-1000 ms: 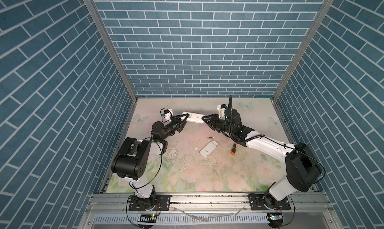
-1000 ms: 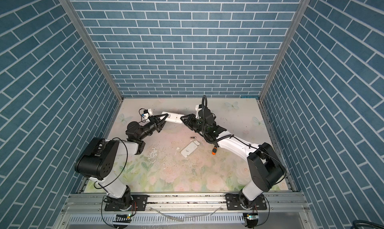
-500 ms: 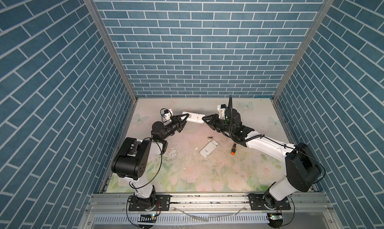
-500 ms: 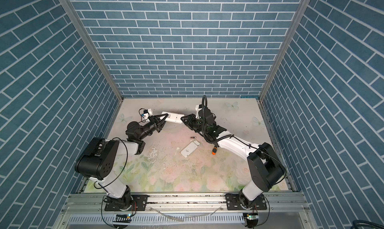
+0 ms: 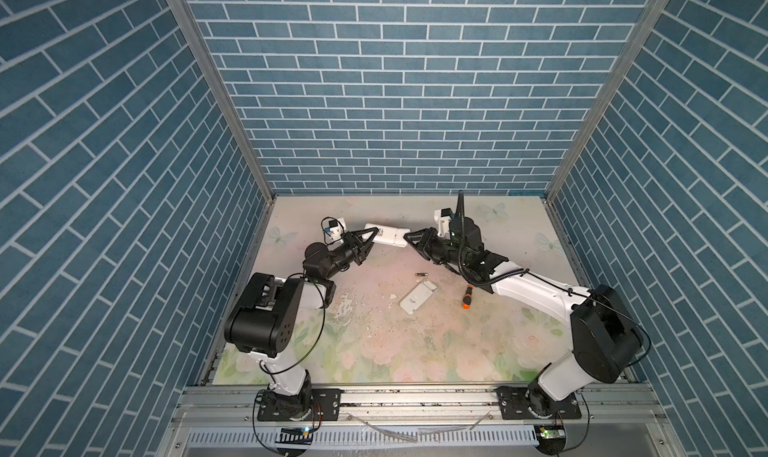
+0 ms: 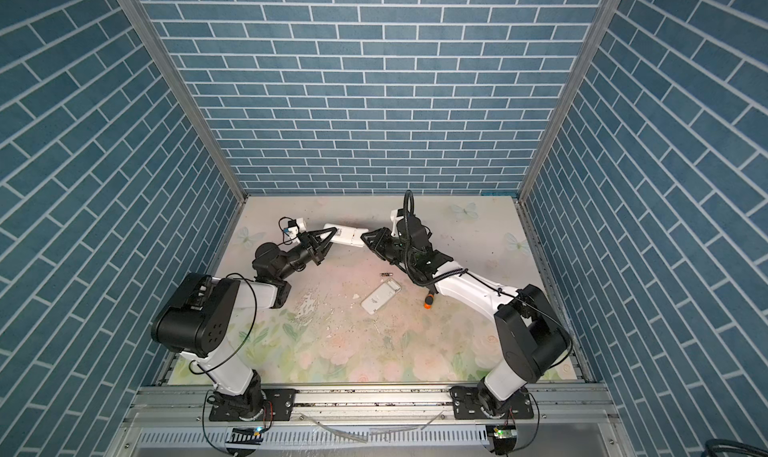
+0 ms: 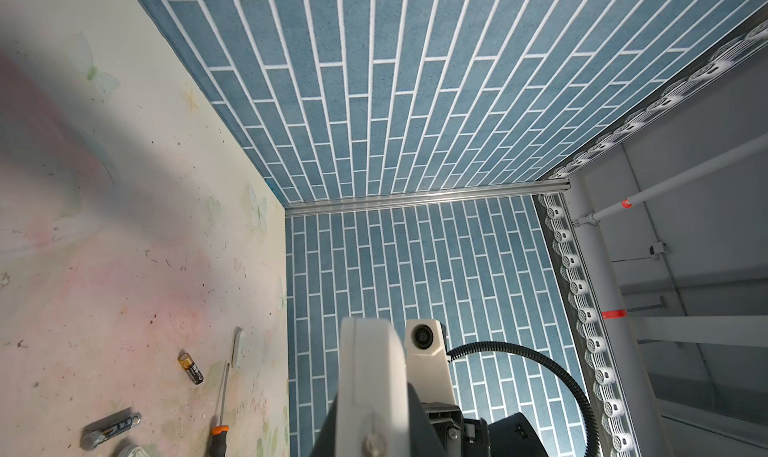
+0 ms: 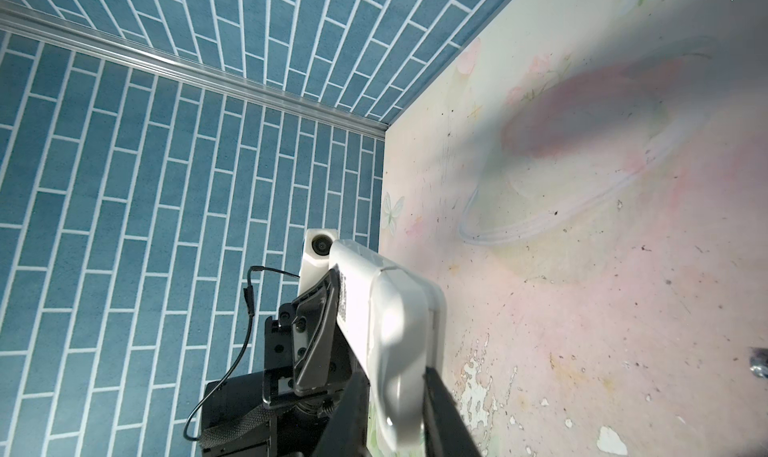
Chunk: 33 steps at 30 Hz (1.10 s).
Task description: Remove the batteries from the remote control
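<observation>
No shift: left gripper point(image 5: 372, 238), right gripper point(image 5: 407, 239) clamp remote point(image 5: 388, 235) ends; remote's inside hidden; wrist views cut grips off.

The tabletop point(image 5: 374, 351) is a pale floral print with butterflies, scuffed and speckled, with a flaked patch point(image 5: 347, 307) showing white near its middle. One battery point(image 5: 421, 274) lies on its side on a pinkish area. Near it, not touching, a white plastic cover point(image 5: 418, 302) lies flat and askew. To the right of the cover lies a screwdriver point(image 5: 468, 301) with a black and orange handle. In the left wrist view a blurred grey cylinder point(image 7: 110, 428) lies on the print, perhaps a second battery.
</observation>
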Available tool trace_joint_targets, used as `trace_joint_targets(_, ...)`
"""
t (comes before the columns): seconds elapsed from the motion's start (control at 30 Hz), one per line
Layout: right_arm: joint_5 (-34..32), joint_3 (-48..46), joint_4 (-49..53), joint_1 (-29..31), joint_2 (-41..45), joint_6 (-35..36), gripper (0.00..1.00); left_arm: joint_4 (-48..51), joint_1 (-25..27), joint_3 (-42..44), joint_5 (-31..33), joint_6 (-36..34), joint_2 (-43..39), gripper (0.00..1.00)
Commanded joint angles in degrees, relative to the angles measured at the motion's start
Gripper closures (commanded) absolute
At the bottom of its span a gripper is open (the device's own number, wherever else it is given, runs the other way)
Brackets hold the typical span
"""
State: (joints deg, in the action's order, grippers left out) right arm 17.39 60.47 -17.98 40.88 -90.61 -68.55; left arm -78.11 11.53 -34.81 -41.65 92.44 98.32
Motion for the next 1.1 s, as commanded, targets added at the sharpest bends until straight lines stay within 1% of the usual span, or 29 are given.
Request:
trace_joint_targets(0.0,0.7,1.4,0.3,0.3,0.6,1.1,0.75,-2.5,0.0,-0.8,-1.0,-1.0,0.0,1.0)
trace_joint_targets(0.7,1.2,3.0,0.3,0.9,-1.0,1.3,0.83,-2.5,0.2,-0.4,-0.8,-0.9,-0.6,1.0)
trace_joint_targets(1.07,1.3,3.4,0.5,0.9,-1.7,1.5,0.79,-2.5,0.5,-0.3,-1.0,-0.8,-1.1,1.0)
